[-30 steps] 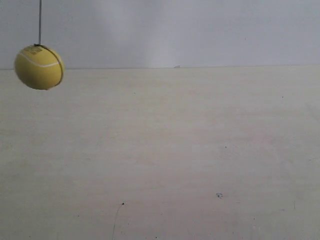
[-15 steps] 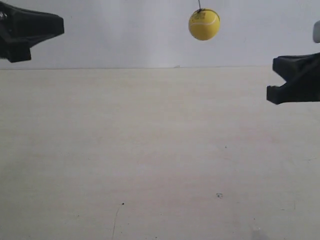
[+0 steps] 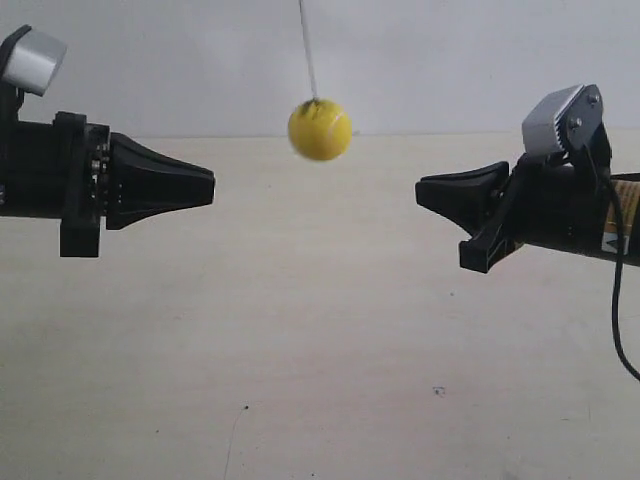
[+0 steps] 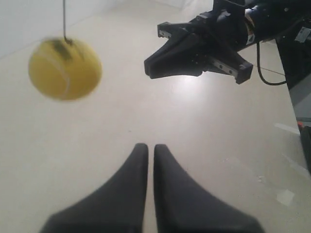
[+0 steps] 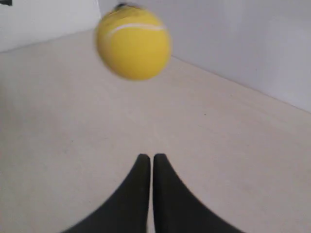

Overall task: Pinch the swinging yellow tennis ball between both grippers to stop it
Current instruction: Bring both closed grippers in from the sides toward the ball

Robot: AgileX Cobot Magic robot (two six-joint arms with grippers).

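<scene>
Left wrist view: left gripper (image 4: 146, 150) has its fingers pressed together, with only a thin slit between them. Open air ahead of the tips. The yellow tennis ball (image 4: 65, 69) hangs ahead and off to one side, blurred, apart from them. Across the gap the right gripper (image 4: 163, 48) points back this way, well apart.

Right wrist view: right gripper (image 5: 148, 158) fingers likewise pressed together, with the ball (image 5: 132, 43) ahead of the tips, blurred, not touching.

Exterior view: ball (image 3: 320, 130) sits at 12 o'clock from frame centre, in the open gap between the two black wedge tips. It is slightly higher than both and touches neither, with similar room each side. A thin string (image 3: 308, 50) runs up from it, slightly tilted, out of frame.

The pale table (image 3: 330, 330) has a few dark specks. A plain white wall (image 3: 450, 60) stands behind, and their meeting line is level with the ball.

The arm at the exterior view's left (image 3: 60, 185) is at 8 o'clock from the ball. The arm at the exterior view's right (image 3: 560, 210) is at 4 o'clock. Both lie about horizontal, tips facing each other. Each carries a silver-grey camera box (image 3: 35, 60). A black cable (image 3: 615, 290) drops from the right-hand one.
</scene>
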